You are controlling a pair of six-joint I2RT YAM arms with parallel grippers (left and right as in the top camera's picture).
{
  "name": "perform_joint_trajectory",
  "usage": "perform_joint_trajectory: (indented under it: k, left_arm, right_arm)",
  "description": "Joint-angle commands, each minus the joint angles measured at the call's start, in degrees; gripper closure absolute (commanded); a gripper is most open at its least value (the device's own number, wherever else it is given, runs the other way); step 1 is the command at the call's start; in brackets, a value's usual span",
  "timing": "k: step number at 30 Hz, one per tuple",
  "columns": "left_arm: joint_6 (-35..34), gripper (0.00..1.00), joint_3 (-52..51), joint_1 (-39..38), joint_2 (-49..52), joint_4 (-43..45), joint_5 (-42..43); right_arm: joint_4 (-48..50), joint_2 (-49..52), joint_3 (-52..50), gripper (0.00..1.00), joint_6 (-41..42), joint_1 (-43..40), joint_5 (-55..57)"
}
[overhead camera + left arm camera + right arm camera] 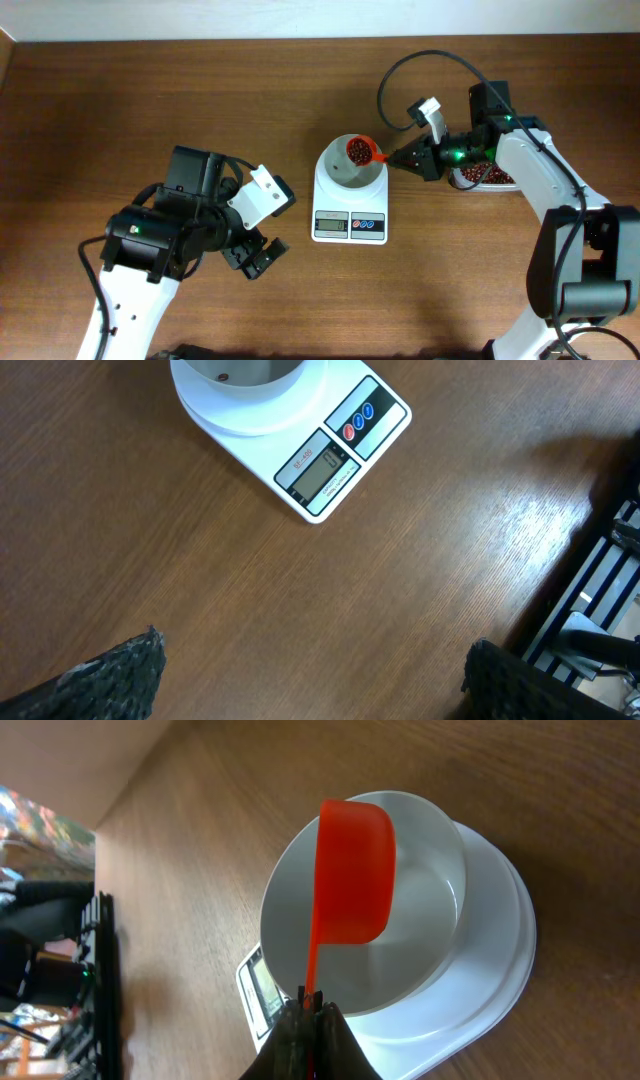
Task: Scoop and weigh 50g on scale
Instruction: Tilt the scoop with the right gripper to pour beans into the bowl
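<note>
From overhead, the white scale (350, 222) sits about mid-table, with a grey display and blue buttons at its front and a round white bowl (340, 176) on top; the right gripper (410, 158) pinches a red scoop (360, 151) of beans over the bowl; the left gripper (256, 256) is spread; left wrist: its fingers (120, 670) stand wide apart above bare table; right wrist: jaws pressed together on the scoop's handle.

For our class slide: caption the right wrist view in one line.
Right gripper holds a red scoop over the white bowl on the scale.
</note>
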Motion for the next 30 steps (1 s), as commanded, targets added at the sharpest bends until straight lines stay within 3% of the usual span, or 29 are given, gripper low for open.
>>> perform_joint_trajectory:
  k: [1,6,9,20,22,25,27,30]
  left_arm:
    - [0.87,0.01,0.85,0.35,-0.15,-0.04,0.83]
    - [0.87,0.01,0.85,0.35,-0.15,-0.04,0.85]
    - [0.87,0.01,0.85,0.35,-0.15,-0.04,0.85]
    - [0.87,0.01,0.85,0.35,-0.15,-0.04,0.85]
    - [0.87,0.01,0.85,0.35,-0.15,-0.04,0.85]
    - [0.87,0.01,0.85,0.35,-0.15,-0.04,0.85]
    - [0.87,0.01,0.85,0.35,-0.15,-0.04,0.85]
    - [0.87,0.01,0.85,0.35,-0.15,-0.04,0.85]
  right_arm:
    - [0.17,-1.53,-0.17,0.96,-6.19,0.31,-2.05]
    - [-0.39,-1.53,-0.17,0.96,-8.46,0.31,-7.13]
    - [0.63,-1.51,-0.17,0.96,-5.84,0.31,-1.86]
    - [-3.10,-1.51,-0.17,0.96,-12.07,0.31,-4.70]
    - [0.26,-1.51,-0.17,0.96,-3.91,0.28,3.13]
    - [-0.52,-1.51,-0.17,0.96,-3.28,0.31,2.40]
    - [-1.27,-1.51,-0.17,0.96,-7.41,0.31,-1.38]
    - [1.27,-1.46,-0.17,0.96,-1.92,0.31,2.69]
